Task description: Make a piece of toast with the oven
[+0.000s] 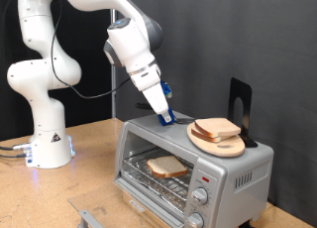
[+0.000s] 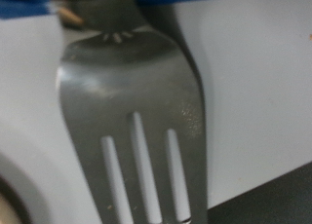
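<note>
Taking the oven (image 1: pixel 193 169) as the landmark in the exterior view: well off to its left stands the arm's white base (image 1: pixel 45 139) on the wooden table (image 1: pixel 89 154), with a small blue light low on the base and cables trailing further left. From there the arm (image 1: pixel 99 5) arches up and over, coming down at a slant to the oven's top, near its left rear part. The gripper (image 1: pixel 165 116) sits at the end of it, blue-tipped fingers (image 1: pixel 168 92) almost on the silver top surface. Inside the oven, on the wire rack towards the left, lies a piece of toast (image 1: pixel 166 166), pale with a tan crust; the front looks open, though the door itself is hard to make out at the lower edge. Right of the gripper, on the oven's top, rests a round light-wood plate (image 1: pixel 220 143) carrying two more slices (image 1: pixel 217 128), one on top of the other. Behind the plate, at the oven's right rear, a black stand (image 1: pixel 239 101) rises upright. On the oven's front right panel are a small red mark (image 1: pixel 205 178) and two round knobs (image 1: pixel 199 197). The wrist view shows a metal fork (image 2: pixel 136 127) filling the frame, its handle end running up between the blue fingers, tines pointing away over a white surface: the claw is wide open.
</note>
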Robot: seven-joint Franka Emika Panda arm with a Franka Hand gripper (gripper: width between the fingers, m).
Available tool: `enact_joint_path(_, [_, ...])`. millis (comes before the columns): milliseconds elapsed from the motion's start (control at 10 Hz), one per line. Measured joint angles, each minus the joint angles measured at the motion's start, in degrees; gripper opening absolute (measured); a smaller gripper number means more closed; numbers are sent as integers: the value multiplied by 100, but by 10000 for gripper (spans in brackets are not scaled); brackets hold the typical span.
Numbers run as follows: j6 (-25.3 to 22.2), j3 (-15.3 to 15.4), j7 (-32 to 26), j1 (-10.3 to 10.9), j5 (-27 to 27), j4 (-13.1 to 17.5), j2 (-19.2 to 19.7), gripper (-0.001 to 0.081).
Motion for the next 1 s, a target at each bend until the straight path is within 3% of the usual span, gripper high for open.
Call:
enact_joint_path(700, [-387, -264, 44, -44, 15, 142, -379, 800])
enact_joint_path(1000, [-459, -533, -632, 71, 906, 126, -556, 800])
